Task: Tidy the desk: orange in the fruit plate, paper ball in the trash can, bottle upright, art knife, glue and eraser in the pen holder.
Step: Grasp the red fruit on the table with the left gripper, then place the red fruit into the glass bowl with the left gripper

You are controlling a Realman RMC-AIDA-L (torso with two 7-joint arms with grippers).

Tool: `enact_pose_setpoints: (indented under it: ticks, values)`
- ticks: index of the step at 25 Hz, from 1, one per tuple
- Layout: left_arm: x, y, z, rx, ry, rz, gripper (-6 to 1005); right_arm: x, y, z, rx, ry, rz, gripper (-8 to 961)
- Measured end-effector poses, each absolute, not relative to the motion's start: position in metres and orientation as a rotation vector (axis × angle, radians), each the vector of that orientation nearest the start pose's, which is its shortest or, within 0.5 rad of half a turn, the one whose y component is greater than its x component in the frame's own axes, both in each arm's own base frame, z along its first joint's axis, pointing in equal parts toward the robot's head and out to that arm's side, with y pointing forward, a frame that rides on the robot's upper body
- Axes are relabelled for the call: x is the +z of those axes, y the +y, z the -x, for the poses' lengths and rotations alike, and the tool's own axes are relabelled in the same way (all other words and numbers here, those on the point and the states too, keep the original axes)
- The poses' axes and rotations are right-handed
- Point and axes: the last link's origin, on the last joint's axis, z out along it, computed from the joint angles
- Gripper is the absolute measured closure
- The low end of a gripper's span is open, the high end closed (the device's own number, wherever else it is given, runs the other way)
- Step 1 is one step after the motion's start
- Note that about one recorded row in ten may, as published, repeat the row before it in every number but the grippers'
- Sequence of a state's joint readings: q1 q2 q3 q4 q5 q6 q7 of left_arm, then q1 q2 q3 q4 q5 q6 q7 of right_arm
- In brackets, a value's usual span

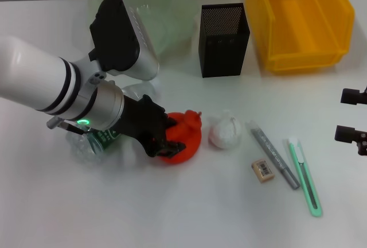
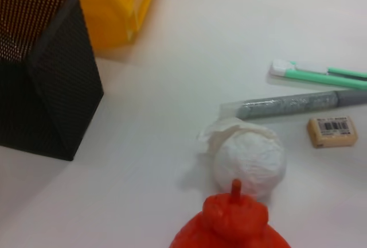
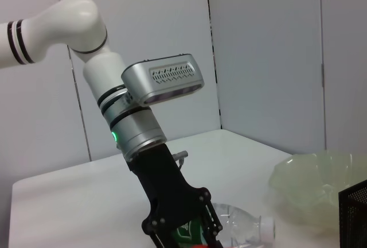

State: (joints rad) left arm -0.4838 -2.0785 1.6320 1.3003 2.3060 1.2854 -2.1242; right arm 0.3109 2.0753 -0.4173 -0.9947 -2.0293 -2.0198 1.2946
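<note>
We reach our left claw [image 1: 172, 143] down onto the bright orange stemmed toy fruit [image 1: 186, 136], which sits on the white tabletop [image 1: 172, 213] near its middle. The black fingers straddle the fruit's near-left side and seem to touch it, but we cannot tell whether they are clamped on it or only set apart around it. In the left wrist view the fruit's stem and top [image 2: 235, 213] fill the lower edge.

Just beside the fruit, on its right, lies the crumpled white paper ball [image 1: 226, 131]. Further right lie the small beige eraser [image 1: 263, 170], the grey glue stick [image 1: 273, 153] and the mint-green art knife [image 1: 304, 174], side by side and close together.

Behind our left arm the clear plastic bottle with a green label [image 1: 100, 142] lies on its side, partly hidden. At the back of the tabletop stand the pale green translucent fruit plate [image 1: 166, 12], the black mesh pen holder [image 1: 225, 39] and the yellow plastic bin [image 1: 298, 18].

Our right claw [image 1: 354, 116] hangs at the right edge, well apart from everything, its two dark fingers apart.
</note>
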Motion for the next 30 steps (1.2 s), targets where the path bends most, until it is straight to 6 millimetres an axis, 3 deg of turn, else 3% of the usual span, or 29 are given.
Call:
enact_pose_setpoints:
  ticks: [11,16,23,30]
  values:
    - [-0.048,0.321,0.167,0.191,-0.298,2.843,648,0.087,0.243,-0.295,0.78,0.403,2.678,244]
    - [-0.051,0.318,0.171,0.206,-0.307,2.852,882,0.087,0.243,-0.295,0.782,0.412,2.679,244]
    - [-0.049,0.316,0.169,0.184,-0.305,2.844,972,0.087,0.244,-0.293,0.786,0.408,2.683,244]
    - [-0.03,0.319,0.162,0.099,-0.35,2.803,971,0.087,0.245,-0.292,0.787,0.403,2.685,245]
